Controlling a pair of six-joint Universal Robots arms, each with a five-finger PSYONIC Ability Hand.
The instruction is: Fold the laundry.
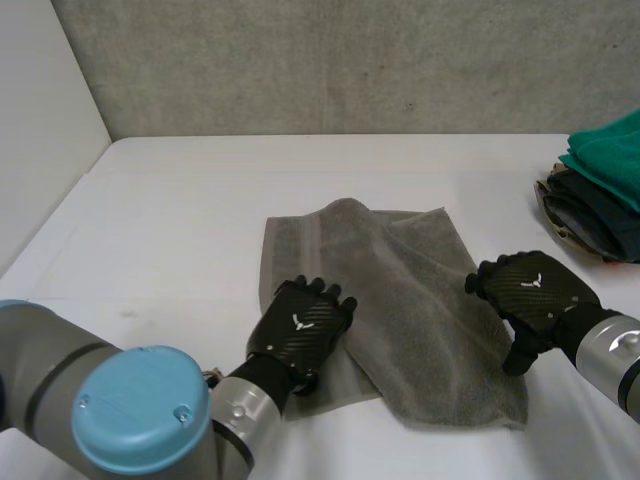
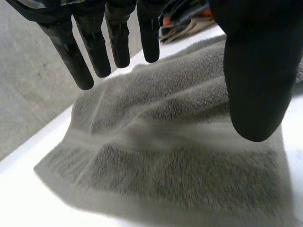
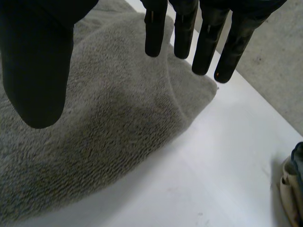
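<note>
The table [image 1: 170,210] has open room left of and beyond the grey towel [image 1: 410,300], which lies folded over mid-table. A clothes pile [image 1: 600,195] at the table's right side is cut off. The left hand [image 1: 300,335], fingers loosely straight, hides the towel's near-left edge. The right hand [image 1: 535,295], fingers spread, hovers at its right edge.

I read the towel [image 1: 420,310] as matt looped terry cloth. Table [image 1: 180,230] under it: smooth white, faint sheen. Left hand [image 1: 300,330] over it: glossy carbon-weave shell.
</note>
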